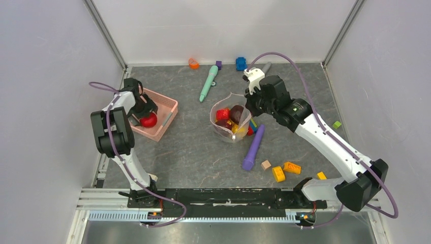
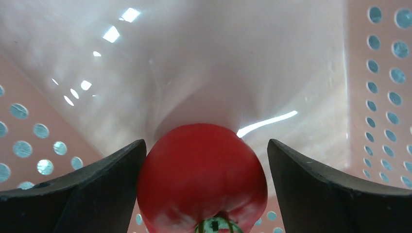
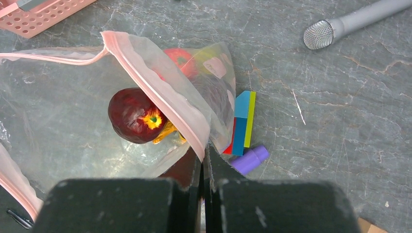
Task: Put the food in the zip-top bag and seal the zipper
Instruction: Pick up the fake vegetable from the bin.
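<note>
Top view: bright, even overhead light, everything sharp. Soft, faint shadows fall on the dark grey marbled tabletop [image 1: 193, 152] right of the pink slatted plastic basket [image 1: 170, 121]. Wall lines splay outward at the frame edges.

Left wrist view, inside the basket: very close, soft focus throughout. The glossy red toy tomato [image 2: 201, 174] is blurred, and so are the black fingers [image 2: 87, 194] of the left gripper [image 2: 206, 143]. White glare spots and one streak sit on the basket floor, and the basket holes are fuzzy.

Right wrist view: the tabletop right of the basket corner is crisp and evenly lit. The clear floppy zip-top bag [image 3: 73, 107] shows a milky sheen. The dark maroon toy fruit [image 3: 133, 116] carries pale highlights. The right gripper [image 3: 204, 155] is dark and out of focus.
</note>
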Controlling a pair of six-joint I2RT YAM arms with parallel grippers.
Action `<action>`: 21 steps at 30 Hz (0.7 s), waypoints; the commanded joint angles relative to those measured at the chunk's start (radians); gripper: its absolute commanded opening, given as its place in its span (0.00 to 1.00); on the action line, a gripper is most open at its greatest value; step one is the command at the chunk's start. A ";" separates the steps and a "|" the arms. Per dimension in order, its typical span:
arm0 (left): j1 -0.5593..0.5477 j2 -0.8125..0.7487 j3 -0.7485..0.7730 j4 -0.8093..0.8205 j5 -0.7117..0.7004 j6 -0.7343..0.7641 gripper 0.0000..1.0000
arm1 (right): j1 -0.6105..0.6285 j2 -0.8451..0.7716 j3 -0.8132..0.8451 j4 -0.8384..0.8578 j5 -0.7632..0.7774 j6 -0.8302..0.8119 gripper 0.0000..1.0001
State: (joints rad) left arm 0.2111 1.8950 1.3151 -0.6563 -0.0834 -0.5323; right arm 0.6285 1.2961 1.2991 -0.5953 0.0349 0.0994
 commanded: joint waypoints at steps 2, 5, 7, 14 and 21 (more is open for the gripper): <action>-0.032 -0.066 -0.034 0.009 0.069 0.034 0.97 | -0.006 -0.047 -0.005 0.038 0.011 -0.019 0.00; -0.046 -0.084 -0.048 0.014 0.079 0.030 0.92 | -0.006 -0.051 -0.009 0.044 0.013 -0.019 0.00; -0.054 -0.094 -0.055 0.017 0.079 0.030 0.90 | -0.007 -0.051 -0.011 0.046 0.011 -0.020 0.00; -0.065 -0.129 -0.075 0.017 0.119 0.024 0.62 | -0.007 -0.059 -0.019 0.049 0.007 -0.023 0.00; -0.067 -0.252 -0.065 0.003 0.100 -0.025 0.48 | -0.010 -0.061 -0.020 0.051 -0.002 -0.030 0.00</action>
State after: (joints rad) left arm 0.1482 1.7672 1.2327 -0.6571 0.0116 -0.5339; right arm 0.6250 1.2640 1.2831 -0.5838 0.0349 0.0845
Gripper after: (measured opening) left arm 0.890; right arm 0.010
